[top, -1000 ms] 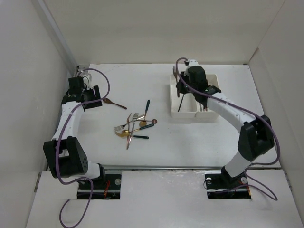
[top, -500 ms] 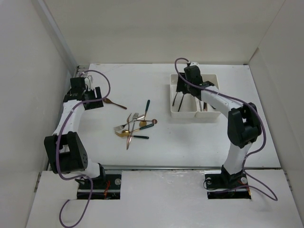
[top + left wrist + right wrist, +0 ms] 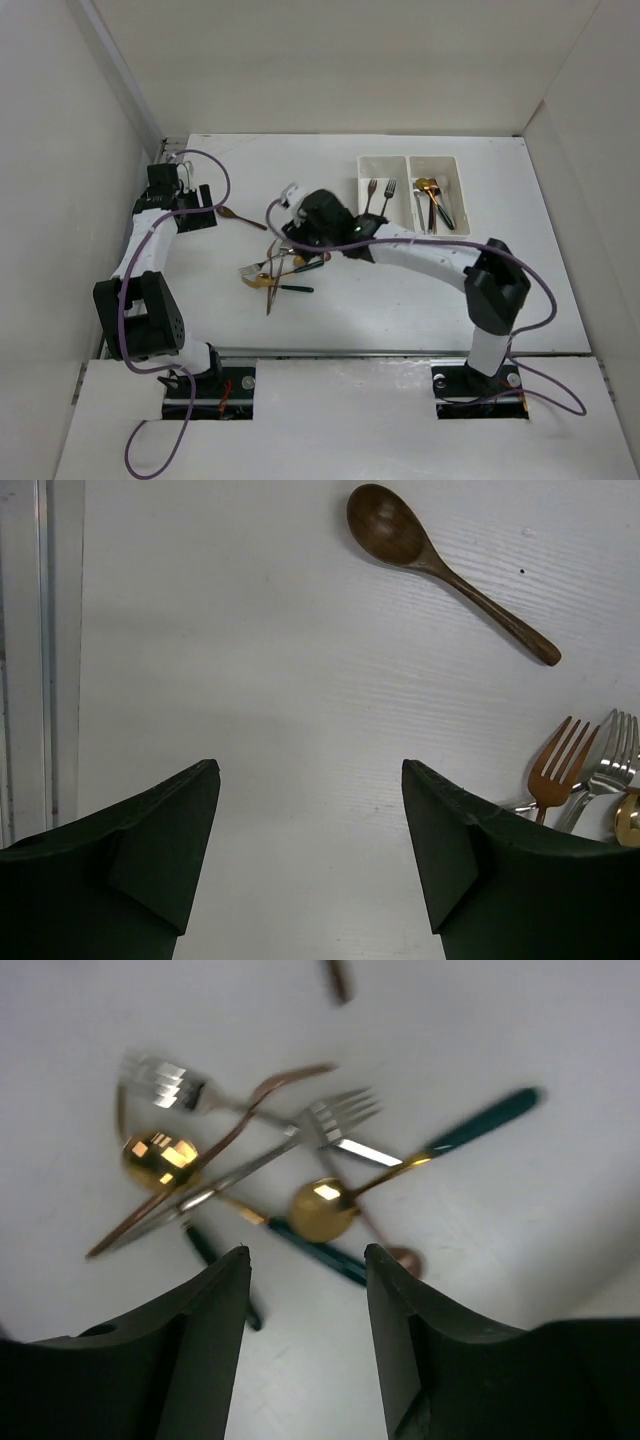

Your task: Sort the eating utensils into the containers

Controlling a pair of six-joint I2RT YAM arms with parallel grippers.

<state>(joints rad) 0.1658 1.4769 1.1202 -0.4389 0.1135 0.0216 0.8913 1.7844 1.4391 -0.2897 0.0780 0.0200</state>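
1. The loose eating utensils [image 3: 281,270] lie in a crossed heap left of centre in the overhead view, on the white table [image 3: 400,305].
2. The right wrist view is blurred, and the heap fills its upper half. It shows a teal-handled gold spoon [image 3: 322,1210], a second gold spoon bowl [image 3: 160,1160] to its left, two silver forks [image 3: 160,1080] [image 3: 340,1115] and a copper-coloured handle [image 3: 255,1100] crossing them.
3. A brown spoon [image 3: 240,217] lies alone, up and to the left of the heap and apart from it.
4. The containers sit side by side in the upper right of the overhead view.
   - The left bin [image 3: 361,190] holds two forks [image 3: 381,196] lying parallel, heads toward the top of the frame.
   - The right bin [image 3: 457,190] holds several utensils, among them a gold spoon and a dark-handled piece.
5. The right gripper [image 3: 305,1260] hangs over the heap with its fingers spread apart and nothing between them. Overhead, its arm reaches across from the lower right to the heap's upper right edge.
6. The left gripper [image 3: 308,770] is at the left of the overhead view, above bare table, with its fingers wide apart and empty.
   - In its own view the brown spoon lies at upper right.
   - A copper fork [image 3: 555,770] and a silver fork [image 3: 610,760] poke in at the right edge.
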